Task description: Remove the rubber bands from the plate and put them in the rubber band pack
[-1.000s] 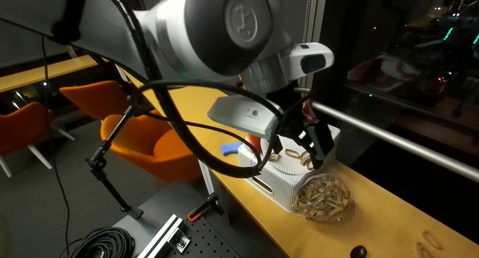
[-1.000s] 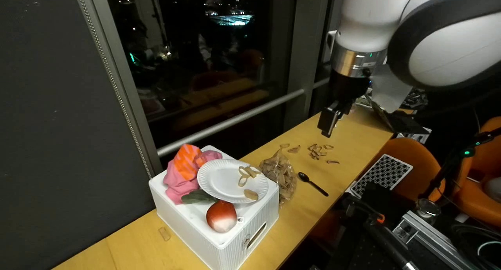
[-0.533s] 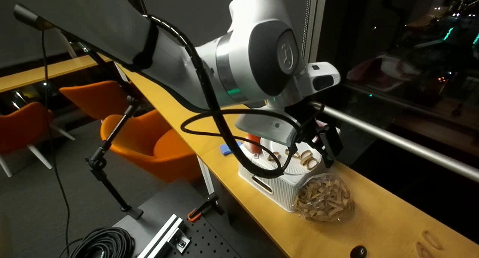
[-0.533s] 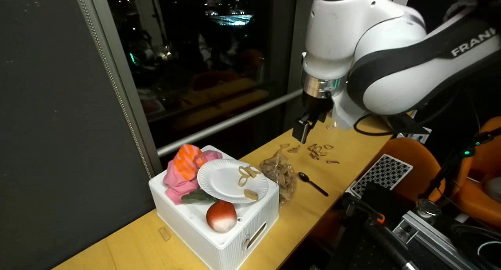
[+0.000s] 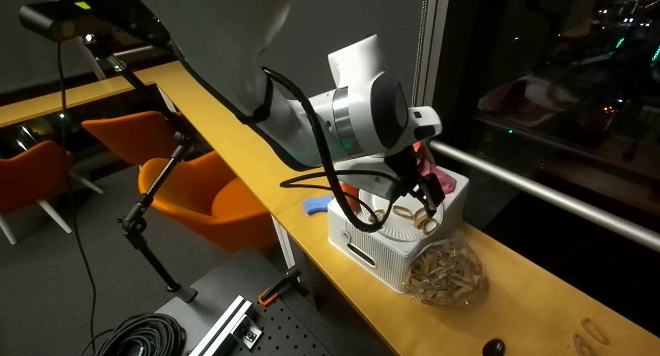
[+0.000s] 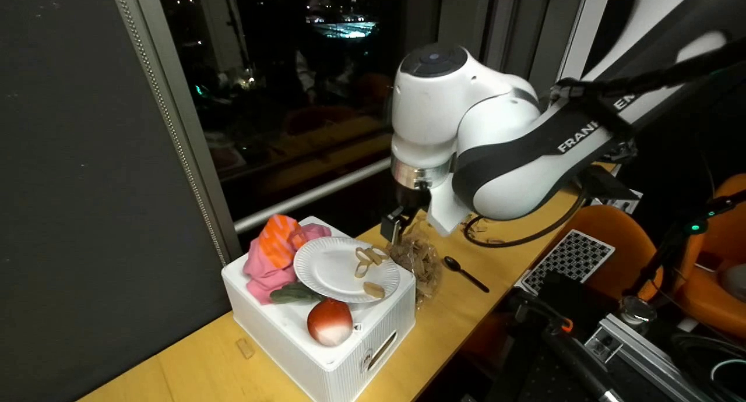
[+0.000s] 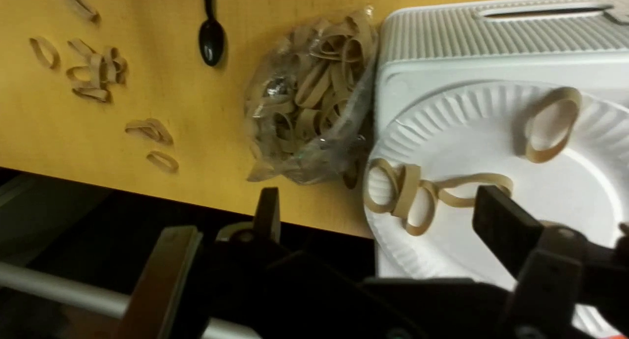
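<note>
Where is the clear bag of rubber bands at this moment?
In the wrist view, the clear bag of rubber bands lies on the table, upper centre, between the black spoon to its left and the white box to its right.

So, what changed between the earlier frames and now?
The pincer moved, with the arm, toward the plate; it stands open, and nothing was gripped or released. The rubber bands on the plate, the rubber band pack beside the white box and the black spoon stayed put.
</note>
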Controlling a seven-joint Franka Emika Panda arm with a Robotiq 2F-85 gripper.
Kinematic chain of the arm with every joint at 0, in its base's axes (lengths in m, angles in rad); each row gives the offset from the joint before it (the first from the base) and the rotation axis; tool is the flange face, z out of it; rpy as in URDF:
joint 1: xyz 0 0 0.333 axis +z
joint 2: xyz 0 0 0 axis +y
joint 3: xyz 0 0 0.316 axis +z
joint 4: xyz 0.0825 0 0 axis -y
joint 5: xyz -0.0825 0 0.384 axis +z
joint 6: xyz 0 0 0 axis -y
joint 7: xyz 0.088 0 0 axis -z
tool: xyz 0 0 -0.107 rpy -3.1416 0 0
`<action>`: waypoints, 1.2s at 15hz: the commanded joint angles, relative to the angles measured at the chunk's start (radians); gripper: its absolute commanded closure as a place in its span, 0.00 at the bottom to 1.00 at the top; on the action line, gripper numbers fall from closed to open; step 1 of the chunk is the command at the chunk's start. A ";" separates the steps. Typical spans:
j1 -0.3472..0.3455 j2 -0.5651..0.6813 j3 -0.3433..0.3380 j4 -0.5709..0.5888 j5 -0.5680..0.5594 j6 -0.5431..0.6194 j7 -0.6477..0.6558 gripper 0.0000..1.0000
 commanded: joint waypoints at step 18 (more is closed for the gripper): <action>-0.070 0.157 0.030 -0.030 0.094 0.473 -0.108 0.00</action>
